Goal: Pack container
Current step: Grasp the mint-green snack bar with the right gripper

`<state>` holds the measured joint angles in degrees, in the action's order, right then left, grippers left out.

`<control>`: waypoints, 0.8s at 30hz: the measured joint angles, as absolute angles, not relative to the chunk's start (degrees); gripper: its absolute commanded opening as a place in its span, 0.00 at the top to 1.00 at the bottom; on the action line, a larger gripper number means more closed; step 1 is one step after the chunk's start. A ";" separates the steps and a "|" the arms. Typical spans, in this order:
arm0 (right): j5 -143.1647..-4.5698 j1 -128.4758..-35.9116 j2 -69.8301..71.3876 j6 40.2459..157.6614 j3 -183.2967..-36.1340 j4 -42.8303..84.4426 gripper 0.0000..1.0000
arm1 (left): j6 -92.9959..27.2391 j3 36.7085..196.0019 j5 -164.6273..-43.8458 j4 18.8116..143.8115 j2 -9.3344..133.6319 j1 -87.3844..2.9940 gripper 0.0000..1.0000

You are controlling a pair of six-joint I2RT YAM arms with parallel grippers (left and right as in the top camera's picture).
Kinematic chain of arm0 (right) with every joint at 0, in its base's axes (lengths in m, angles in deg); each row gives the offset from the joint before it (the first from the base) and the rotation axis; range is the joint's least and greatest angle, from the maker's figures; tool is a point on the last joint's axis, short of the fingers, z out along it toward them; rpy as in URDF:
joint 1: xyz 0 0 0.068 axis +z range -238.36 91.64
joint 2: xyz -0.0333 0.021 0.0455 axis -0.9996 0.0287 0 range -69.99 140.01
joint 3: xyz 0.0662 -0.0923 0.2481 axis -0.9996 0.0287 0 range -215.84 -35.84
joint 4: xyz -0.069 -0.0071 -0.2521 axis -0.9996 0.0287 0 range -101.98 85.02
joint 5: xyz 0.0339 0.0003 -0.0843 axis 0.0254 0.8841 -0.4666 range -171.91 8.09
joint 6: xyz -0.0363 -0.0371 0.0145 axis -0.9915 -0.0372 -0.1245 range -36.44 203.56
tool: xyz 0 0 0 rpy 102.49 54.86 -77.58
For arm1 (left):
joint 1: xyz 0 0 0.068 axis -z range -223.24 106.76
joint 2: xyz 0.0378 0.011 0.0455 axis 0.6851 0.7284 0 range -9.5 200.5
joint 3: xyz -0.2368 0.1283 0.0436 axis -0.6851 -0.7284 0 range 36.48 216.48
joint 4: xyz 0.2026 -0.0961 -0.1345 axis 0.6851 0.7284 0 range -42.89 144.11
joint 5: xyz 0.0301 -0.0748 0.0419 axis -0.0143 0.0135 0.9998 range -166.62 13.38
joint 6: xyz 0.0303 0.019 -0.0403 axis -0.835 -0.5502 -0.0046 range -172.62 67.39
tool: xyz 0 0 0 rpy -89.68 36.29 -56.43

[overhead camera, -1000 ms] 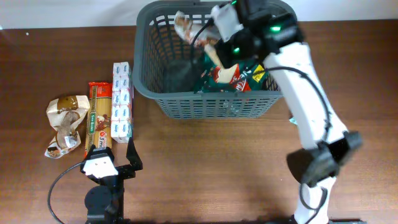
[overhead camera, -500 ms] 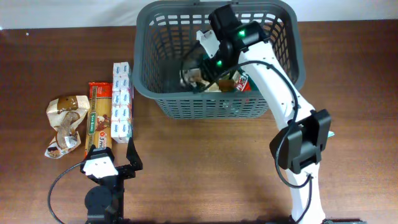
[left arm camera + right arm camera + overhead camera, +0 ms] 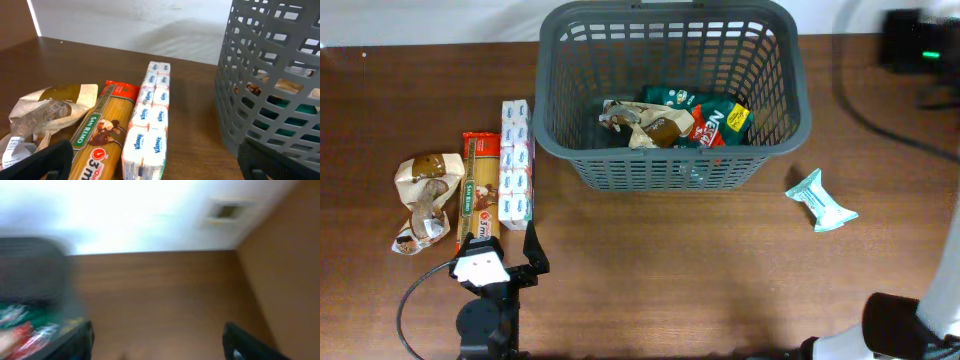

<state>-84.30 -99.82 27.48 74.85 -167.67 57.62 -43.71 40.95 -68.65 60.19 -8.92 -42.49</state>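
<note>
The container (image 3: 775,150) is a dark grey slotted basket at the table's back centre. Inside it lie green packets (image 3: 705,118) and a crumpled brown packet (image 3: 638,125). My right gripper (image 3: 162,345) is open with nothing between its fingers, over bare table to the right of the basket. Overhead, the right arm (image 3: 920,45) is only a dark blur at the far right. My left gripper (image 3: 498,248) rests open at the front left, just short of a spaghetti pack (image 3: 480,190) and a Kleenex tissue pack (image 3: 150,115). Its dark fingers (image 3: 35,162) frame both.
A crumpled brown paper bag (image 3: 425,200) lies left of the spaghetti. A small teal packet (image 3: 820,200) lies on the table to the right of the basket. The basket's wall (image 3: 270,75) rises close on the right in the left wrist view.
My right gripper opened and left the brown packet in the basket, then swung out of it to the far right. The left arm has not moved.
</note>
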 measured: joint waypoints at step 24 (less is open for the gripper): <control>-67.61 -113.63 34.76 44.42 -106.82 37.47 0.03 | -43.73 40.95 -68.65 60.14 -8.92 -42.49 0.01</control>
<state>-67.61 -113.63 34.76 44.42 -106.82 37.47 -43.73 40.95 -68.65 60.14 -8.92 -42.49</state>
